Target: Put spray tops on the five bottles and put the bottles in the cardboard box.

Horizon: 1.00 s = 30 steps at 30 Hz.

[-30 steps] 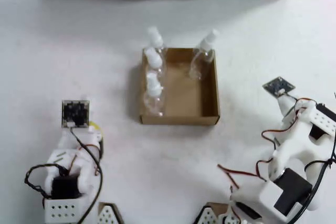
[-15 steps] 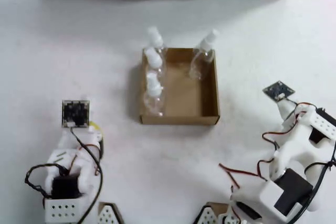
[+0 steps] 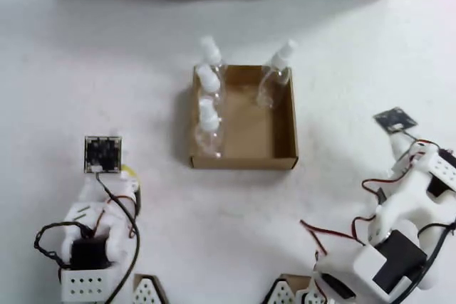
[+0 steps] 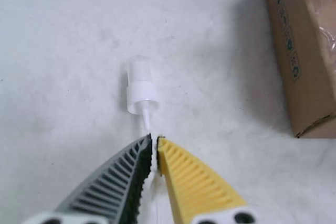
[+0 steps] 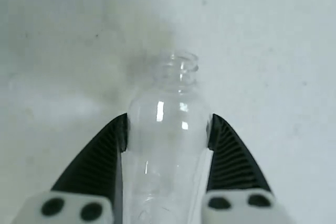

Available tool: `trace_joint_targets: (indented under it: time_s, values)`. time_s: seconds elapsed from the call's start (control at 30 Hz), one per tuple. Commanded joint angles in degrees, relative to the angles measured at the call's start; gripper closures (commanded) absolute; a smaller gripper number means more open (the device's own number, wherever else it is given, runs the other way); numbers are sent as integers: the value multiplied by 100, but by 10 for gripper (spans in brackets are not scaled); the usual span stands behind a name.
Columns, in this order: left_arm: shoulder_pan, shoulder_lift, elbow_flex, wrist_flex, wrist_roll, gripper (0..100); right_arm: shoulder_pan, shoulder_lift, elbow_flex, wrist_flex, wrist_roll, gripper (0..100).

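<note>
Nearest, the left arm (image 3: 91, 227) is keeping still, its jaws closed on the thin tube of the last spray top (image 4: 140, 90), which is lying on or just over the surface (image 3: 128, 55). The right arm (image 3: 402, 208) is swinging outward, away from the cardboard box (image 3: 242, 164), its jaws gripping the fifth bottle (image 5: 167, 103), whose neck is bare. Farther off, four capped bottles (image 3: 209, 115) are standing in the box. The last top is probably going on next, before boxing.
</note>
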<state>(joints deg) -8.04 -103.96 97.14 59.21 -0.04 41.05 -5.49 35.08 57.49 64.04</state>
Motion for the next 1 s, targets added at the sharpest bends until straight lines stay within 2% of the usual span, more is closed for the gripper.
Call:
trace_joint_targets:
  time_s: [0.0,0.2,0.43,0.6,0.7,0.97]
  values:
    - [-40,-92,-18,-105,-53,980,435,-295,-466,602,-510,982]
    - [-75,-92,-202,-185,-53,980,901,-532,-448,681,-255,982]
    - [-409,-75,-1407,580,-97,980,1015,-523,-440,708,-167,982]
    - [-699,690,-2295,782,-1037,980,1015,-523,-440,708,-158,982]
    - [-752,1508,-2593,580,-1301,980,989,-523,-431,708,-158,982]
    - [-716,3547,-2796,-765,-1231,979,760,-532,-70,673,26,982]
